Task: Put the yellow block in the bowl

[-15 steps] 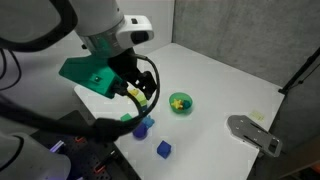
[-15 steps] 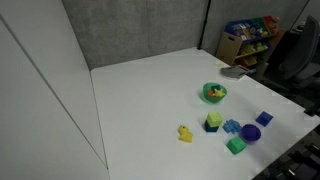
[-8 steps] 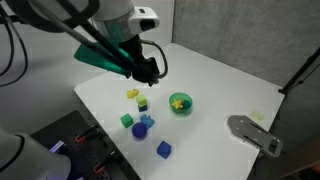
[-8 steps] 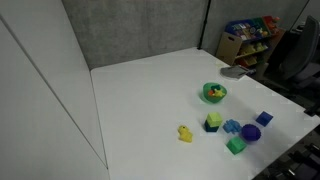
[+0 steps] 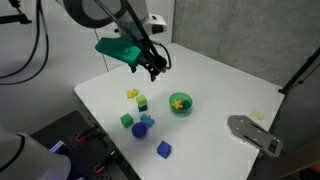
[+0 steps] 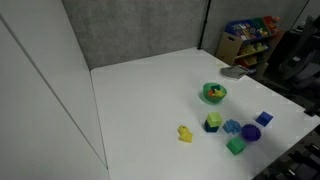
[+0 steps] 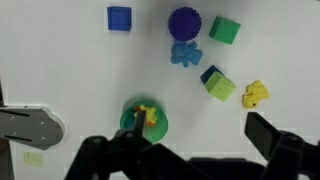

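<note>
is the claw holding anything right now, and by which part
Nothing. The claw hangs open and empty above the table; the yellow block lies on a dark blue block, untouched.

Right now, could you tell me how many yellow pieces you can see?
3: the yellow block, a flatter yellow piece beside it, and a yellow star inside the bowl.

In the wrist view, the yellow block [image 7: 222, 88] is crowded on two sides. A yellow irregular piece [image 7: 256, 94] lies just beside it at 3 o'clock, and a light blue figure [image 7: 185, 53] sits near at 11 o'clock. A green cube [image 7: 225, 30] stands farther off at 12. Bare table [image 7: 60, 60] opens at 6 and 8 o'clock, towards the bowl [image 7: 125, 121]. A yellow star piece [image 7: 148, 115] takes up part of the bowl's open top.
</note>
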### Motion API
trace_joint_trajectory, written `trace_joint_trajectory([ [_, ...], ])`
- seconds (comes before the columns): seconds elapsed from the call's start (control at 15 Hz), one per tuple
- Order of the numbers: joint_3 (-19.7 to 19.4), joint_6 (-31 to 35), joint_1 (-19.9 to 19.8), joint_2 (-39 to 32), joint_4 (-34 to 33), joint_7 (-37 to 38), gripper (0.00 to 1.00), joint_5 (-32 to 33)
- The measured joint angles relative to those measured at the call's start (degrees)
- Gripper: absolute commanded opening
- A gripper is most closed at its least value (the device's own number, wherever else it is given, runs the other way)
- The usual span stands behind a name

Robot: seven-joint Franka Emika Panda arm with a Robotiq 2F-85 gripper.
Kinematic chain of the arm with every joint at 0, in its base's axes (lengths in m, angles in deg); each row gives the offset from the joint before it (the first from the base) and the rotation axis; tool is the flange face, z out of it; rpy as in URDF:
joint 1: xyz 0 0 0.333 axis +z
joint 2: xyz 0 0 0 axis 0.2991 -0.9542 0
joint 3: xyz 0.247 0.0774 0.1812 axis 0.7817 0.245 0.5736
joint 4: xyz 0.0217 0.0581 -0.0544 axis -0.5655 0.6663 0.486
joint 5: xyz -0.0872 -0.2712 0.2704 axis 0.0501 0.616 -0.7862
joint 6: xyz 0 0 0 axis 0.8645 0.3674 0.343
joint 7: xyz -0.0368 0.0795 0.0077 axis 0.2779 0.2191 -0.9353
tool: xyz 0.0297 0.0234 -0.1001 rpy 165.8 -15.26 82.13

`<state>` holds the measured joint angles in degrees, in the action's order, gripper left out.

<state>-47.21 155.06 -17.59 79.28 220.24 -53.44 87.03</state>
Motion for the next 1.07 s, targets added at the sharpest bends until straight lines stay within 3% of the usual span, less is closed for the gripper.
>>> trace_joint_trajectory([
  [0.87, 9.2, 9.8, 0.6, -19.1, -1.7, 19.7, 1.0, -6.8],
  [1.07, 9.8, 10.1, 0.7, -21.1, -2.5, 20.8, 1.0, -7.8],
])
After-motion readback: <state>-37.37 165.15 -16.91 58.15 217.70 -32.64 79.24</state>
